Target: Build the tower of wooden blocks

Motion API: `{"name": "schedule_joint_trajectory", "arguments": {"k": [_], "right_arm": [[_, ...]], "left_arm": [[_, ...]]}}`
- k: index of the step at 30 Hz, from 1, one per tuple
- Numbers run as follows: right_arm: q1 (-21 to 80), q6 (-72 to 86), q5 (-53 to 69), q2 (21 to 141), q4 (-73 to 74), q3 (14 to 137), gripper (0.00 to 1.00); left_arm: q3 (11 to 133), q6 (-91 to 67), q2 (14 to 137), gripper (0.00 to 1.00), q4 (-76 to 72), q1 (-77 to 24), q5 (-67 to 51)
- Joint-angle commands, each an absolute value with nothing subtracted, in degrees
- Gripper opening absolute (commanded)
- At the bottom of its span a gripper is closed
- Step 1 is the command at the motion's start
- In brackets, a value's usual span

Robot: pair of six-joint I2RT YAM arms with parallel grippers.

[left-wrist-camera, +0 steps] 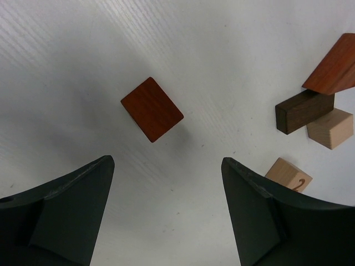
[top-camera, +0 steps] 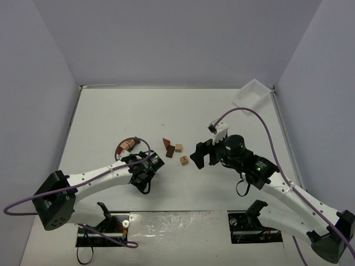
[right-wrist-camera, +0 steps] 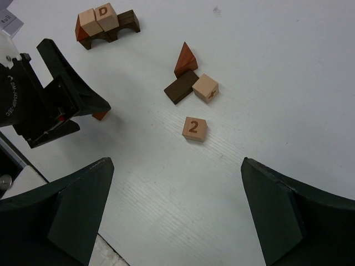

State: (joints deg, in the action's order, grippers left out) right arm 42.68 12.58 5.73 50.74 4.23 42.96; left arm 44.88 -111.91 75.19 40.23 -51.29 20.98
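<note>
The tower (top-camera: pixel 126 146) is a low cluster of tan, red-brown and dark blocks at the left; it also shows in the right wrist view (right-wrist-camera: pixel 105 25), with a "D" cube on top. Loose at the centre lie a red wedge (top-camera: pixel 166 142), a dark brown block (top-camera: pixel 170 151), a tan cube (top-camera: pixel 178 148) and a pale cube printed "2" (top-camera: pixel 183 160) (right-wrist-camera: pixel 194 128). My left gripper (top-camera: pixel 150 163) (left-wrist-camera: pixel 166 162) is open and empty, with a flat red-brown block (left-wrist-camera: pixel 152 108) on the table just ahead of its fingers. My right gripper (top-camera: pixel 199 155) (right-wrist-camera: pixel 176 162) is open and empty, just right of the "2" cube.
A white plastic tray (top-camera: pixel 252 93) lies at the far right corner of the white table. Grey walls close in the back and both sides. Purple cables loop from both arms. The two grippers face each other across the loose blocks.
</note>
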Motion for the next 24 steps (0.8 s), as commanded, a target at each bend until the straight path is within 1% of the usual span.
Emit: {"name": "schedule_joint_trajectory", "arguments": {"k": [1, 6, 8, 11, 17, 18, 20, 24], "right_arm": [[42.2, 10.7, 7.5, 49.4, 2.4, 42.6, 0.97], [42.2, 10.5, 8.4, 48.8, 2.4, 42.5, 0.98], [42.2, 10.6, 8.5, 48.6, 2.5, 42.2, 0.98], [42.2, 10.6, 8.6, 48.5, 2.5, 42.2, 0.98], [42.2, 10.6, 8.4, 48.3, 2.4, 42.0, 0.98], [42.2, 10.6, 8.4, 48.3, 2.3, 42.0, 0.98], [42.2, 10.7, 8.2, 48.4, 2.3, 42.0, 0.98], [42.2, 10.7, 7.8, 48.3, 2.3, 41.9, 0.98]], "left_arm": [[45.6, -118.2, 75.9, 0.75, 41.4, -49.4, 20.4], [46.1, -118.2, 78.2, 0.75, 41.5, -46.9, 19.9], [46.8, -117.9, 79.6, 0.71, 41.4, -45.8, 19.1], [47.5, -117.2, 80.8, 0.70, 41.4, -45.2, 18.8], [49.2, -116.0, 82.7, 0.58, 41.4, -43.9, 17.6], [49.3, -115.8, 82.8, 0.58, 41.4, -43.8, 17.6], [49.5, -115.1, 82.8, 0.49, 41.5, -43.5, 17.2], [49.4, -112.9, 82.9, 0.41, 41.4, -42.5, 16.2]]}}
